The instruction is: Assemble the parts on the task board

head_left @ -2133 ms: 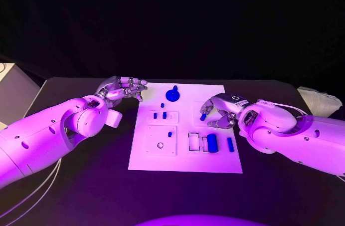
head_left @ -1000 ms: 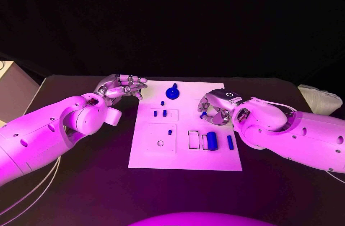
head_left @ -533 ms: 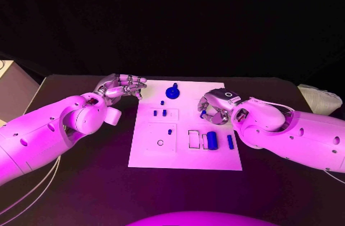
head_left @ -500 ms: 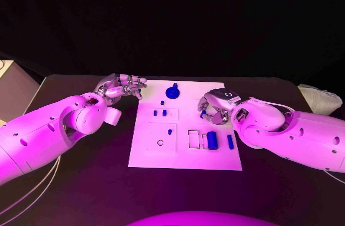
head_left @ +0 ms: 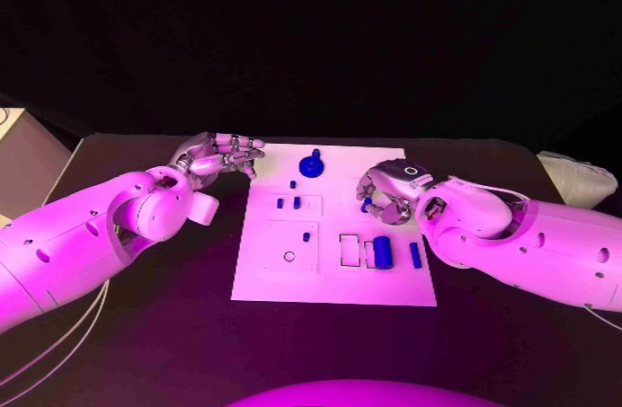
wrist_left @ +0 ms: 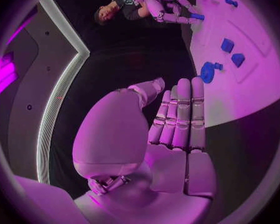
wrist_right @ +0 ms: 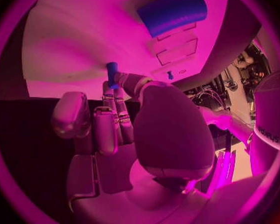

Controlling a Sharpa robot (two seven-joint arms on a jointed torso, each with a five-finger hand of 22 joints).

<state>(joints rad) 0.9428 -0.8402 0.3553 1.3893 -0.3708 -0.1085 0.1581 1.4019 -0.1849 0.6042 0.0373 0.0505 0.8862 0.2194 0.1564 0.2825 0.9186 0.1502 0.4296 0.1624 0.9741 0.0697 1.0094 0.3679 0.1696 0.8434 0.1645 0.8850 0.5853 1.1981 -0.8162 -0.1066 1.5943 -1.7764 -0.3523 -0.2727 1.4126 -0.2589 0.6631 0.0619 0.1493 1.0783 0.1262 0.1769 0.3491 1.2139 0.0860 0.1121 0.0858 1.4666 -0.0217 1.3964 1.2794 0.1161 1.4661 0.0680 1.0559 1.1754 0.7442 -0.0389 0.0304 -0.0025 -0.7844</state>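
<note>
Task board (head_left: pixel 334 286) lay at the centre of the black surface (head_left: pixel 155 335), assembly judged partly complete. Several blue parts stood in or lay on the board: a round knobbed part (head_left: pixel 311 165) near its far edge, two small parts (head_left: pixel 288 204) in a recess, a large cylinder (head_left: pixel 383 251) beside open rectangular slots, and a slim bar (head_left: pixel 415 255). Right hand (head_left: pixel 385 198) hovered over the board's right side, pinching a small blue peg (wrist_right: pixel 111 70) at its fingertips; this peg was apparently not yet seated. Left hand (head_left: pixel 223 156) was raised off the board's far left corner, fingers mostly extended and empty. Empty slots suggested further insertions remained.
</note>
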